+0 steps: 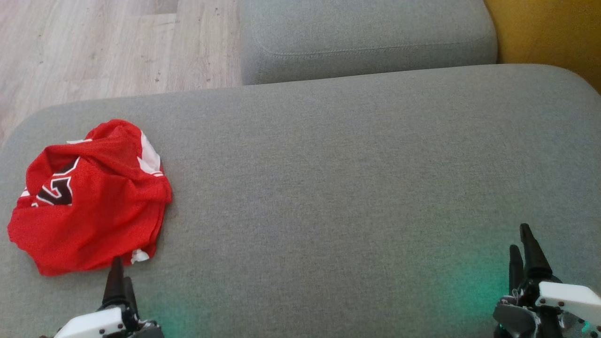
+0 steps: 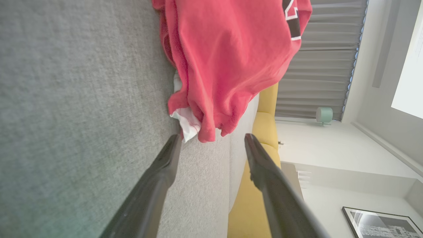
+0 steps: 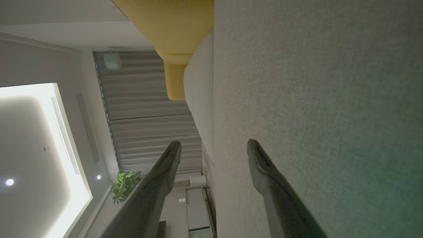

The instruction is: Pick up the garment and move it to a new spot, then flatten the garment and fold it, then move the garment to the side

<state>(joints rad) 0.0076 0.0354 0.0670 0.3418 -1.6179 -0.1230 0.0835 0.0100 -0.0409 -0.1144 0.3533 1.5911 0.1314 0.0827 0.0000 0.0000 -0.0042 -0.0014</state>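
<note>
Lying crumpled at the left edge of the cushion (image 1: 328,164), the red garment (image 1: 94,202) seemingly just clears the left claw (image 2: 213,137), spread wide; right claw (image 3: 214,142), near-right corner, wide and empty.

Item 1: garment (image 1: 94,202), red mesh cloth, fine-pored, matt, soft and rumpled; white trim and black lettering look smoother.
Item 2: sofa seat (image 1: 352,178), grey woven upholstery, matt, faintly grainy; far cushion (image 1: 366,37) the same, with a stitched seam.
Item 3: floor (image 1: 94,47), pale wood-grain planks, low sheen.
Item 4: my left gripper (image 2: 212,137) and right gripper (image 3: 214,142), 2 dark fingers (image 2: 155,185) each, matt, finely speckled, plastic-looking; white wrist shell (image 1: 568,295) smooth, slightly glossy.
Item 5: yellow cushion (image 1: 544,33), matt cloth.
Item 6: curtain (image 2: 324,66), grey pleated cloth.
</note>
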